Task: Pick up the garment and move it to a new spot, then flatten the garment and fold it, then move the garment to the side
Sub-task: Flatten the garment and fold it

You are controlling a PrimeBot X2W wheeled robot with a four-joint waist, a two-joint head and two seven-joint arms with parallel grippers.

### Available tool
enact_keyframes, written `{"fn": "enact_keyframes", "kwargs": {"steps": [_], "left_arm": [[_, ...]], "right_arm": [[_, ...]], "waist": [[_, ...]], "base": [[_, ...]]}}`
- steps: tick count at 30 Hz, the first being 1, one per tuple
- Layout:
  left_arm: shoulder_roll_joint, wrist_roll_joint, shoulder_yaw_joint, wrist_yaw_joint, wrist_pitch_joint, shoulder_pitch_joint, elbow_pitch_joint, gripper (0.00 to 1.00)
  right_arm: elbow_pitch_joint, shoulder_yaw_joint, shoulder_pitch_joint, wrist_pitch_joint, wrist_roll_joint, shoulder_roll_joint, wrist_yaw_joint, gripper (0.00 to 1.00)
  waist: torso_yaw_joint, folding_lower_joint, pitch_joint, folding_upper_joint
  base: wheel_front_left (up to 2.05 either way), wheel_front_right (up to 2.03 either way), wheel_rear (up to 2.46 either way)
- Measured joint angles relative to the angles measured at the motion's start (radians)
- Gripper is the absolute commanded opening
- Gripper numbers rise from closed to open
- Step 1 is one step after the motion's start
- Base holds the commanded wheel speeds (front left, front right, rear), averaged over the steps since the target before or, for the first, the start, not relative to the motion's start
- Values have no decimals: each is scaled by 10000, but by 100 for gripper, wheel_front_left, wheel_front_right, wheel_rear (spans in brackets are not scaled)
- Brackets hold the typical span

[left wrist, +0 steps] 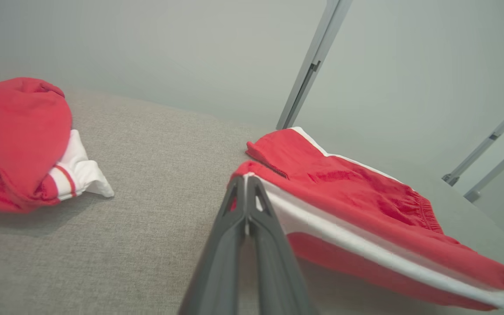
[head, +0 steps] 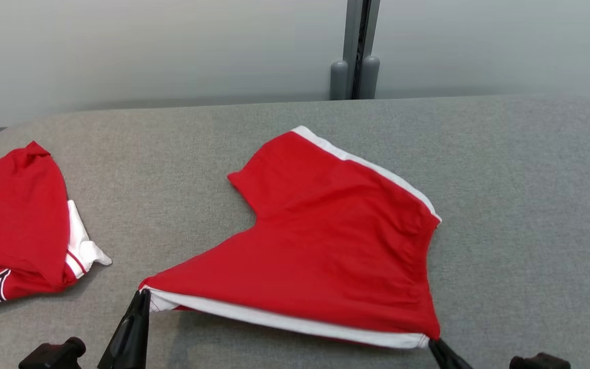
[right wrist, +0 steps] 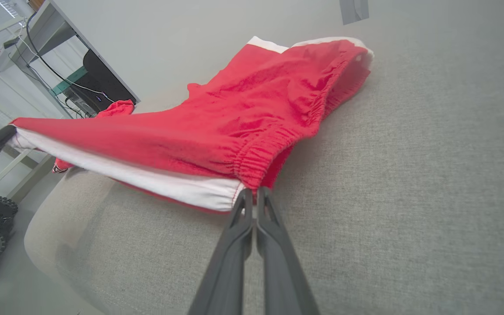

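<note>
A pair of red fabric shorts with white side stripes point(head: 325, 246) lay spread near the middle of the grey fabric-covered table point(head: 530, 205), slightly toward the robot, with the elastic waistband turned to the robot's right and the two leg openings to its left. The left gripper point(head: 141, 297) had its two dark fingers pressed together on the near leg's hem corner, right where the white stripe ended. The right gripper point(head: 434, 346) was likewise clamped on the near waistband corner, its fingers closed tight over the gathered elastic and the stripe's other end. Between these two grips the near edge of the shorts hung raised off the table as a taut white band (a shadow lay on the cloth beneath it), while the far leg and the far part of the waistband rested flat on the surface. In the right wrist view the fabric sloped down from the held edge toward the table farther away. A second red garment with white trim and dark lettering point(head: 13, 230) sat crumpled at the table's left end, well apart from the shorts. Behind the table stood a pale wall with a grey vertical post point(head: 355, 51).
</note>
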Motion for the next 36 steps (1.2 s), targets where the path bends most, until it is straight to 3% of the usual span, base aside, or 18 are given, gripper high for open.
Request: {"fn": "enact_keyframes", "kwargs": {"steps": [4, 11, 20, 23, 27, 36], "left_arm": [[119, 29, 27, 345, 351, 313, -711, 0], [360, 224, 65, 531, 602, 131, -1246, 0], [679, 779, -86, 153, 844, -2337, -1350, 0], [633, 915, -293, -184, 1080, -4240, -775, 0], [527, 1045, -447, -360, 1337, -5566, 42, 0], [-320, 1058, -974, -1066, 1616, -9219, 3672, 0]], "right_arm": [[-570, -288, 539, 487, -301, 213, 0, 0], [-1078, -698, 602, 779, -535, 681, 0, 0], [-1292, -1074, -704, 821, -328, 1315, 0, 0], [-1127, -1367, -1725, 642, -100, 1639, 0, 0], [-713, -1482, -2429, 606, 150, 1822, -2, 0], [499, -1599, -4474, -140, 637, 2169, -2, 0]], "waist": [[-95, 0, -65, 0], [-222, 0, 149, 0], [-351, 0, 1007, 0], [-462, 0, 1736, 0], [-591, 0, 2277, 0], [-1166, 0, 3702, 0]], "base": [[0, 0, 0], [0, 0, 0], [0, 0, 0], [0, 0, 0], [0, 0, 0], [0, 0, 0]]}}
